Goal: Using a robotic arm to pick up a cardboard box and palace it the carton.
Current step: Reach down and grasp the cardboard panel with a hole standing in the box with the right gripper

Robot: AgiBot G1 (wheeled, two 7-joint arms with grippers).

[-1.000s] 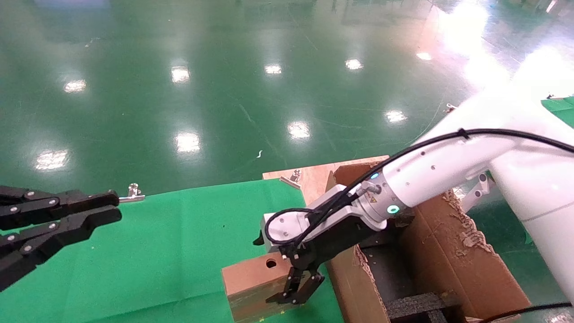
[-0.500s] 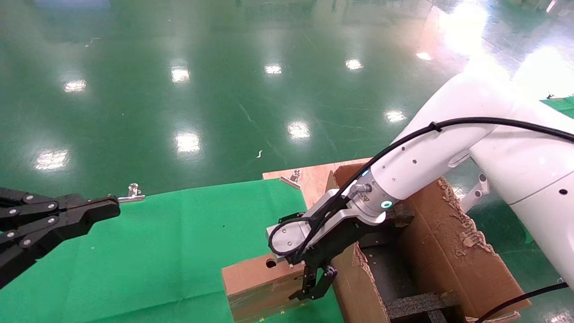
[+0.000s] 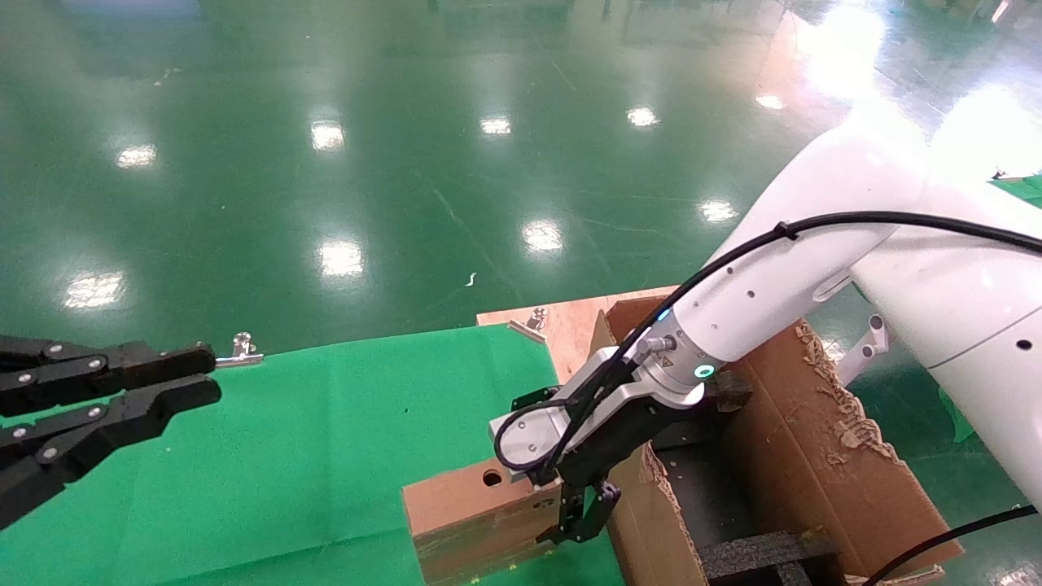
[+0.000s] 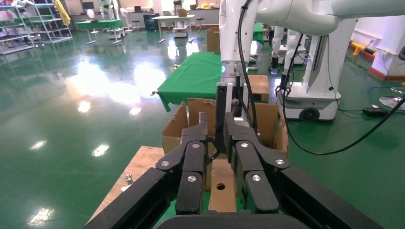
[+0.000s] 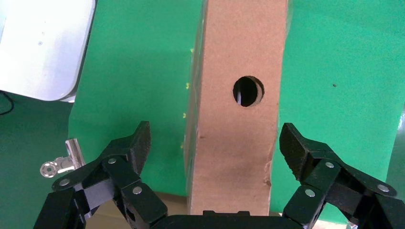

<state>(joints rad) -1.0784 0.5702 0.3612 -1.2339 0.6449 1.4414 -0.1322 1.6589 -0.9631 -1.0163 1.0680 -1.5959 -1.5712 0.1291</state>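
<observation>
The cardboard box (image 3: pixel 464 513) stands on a long edge on the green cloth, its narrow holed side up, right beside the carton (image 3: pixel 806 456). The robotic arm's right gripper (image 3: pixel 582 517) hangs open over the box's end nearest the carton. In the right wrist view the box (image 5: pixel 236 143) fills the space between the spread fingers (image 5: pixel 138 143) of that gripper (image 5: pixel 216 136), and neither finger touches it. My left gripper (image 3: pixel 207 373) hovers far to the left, open with a narrow gap. The left wrist view shows that gripper (image 4: pixel 216 124) facing the box (image 4: pixel 222 198) and carton (image 4: pixel 176 129).
The carton holds black foam inserts (image 3: pixel 757 553) and has ragged flaps. It rests on a wooden board (image 3: pixel 562 325). A metal clip (image 3: pixel 240 350) holds the cloth's far edge, and another clip (image 5: pixel 59 164) shows in the right wrist view. Glossy green floor lies beyond the table.
The right gripper has slid along the box toward the carton and dropped a little, staying open. The left gripper wavered slightly in place.
</observation>
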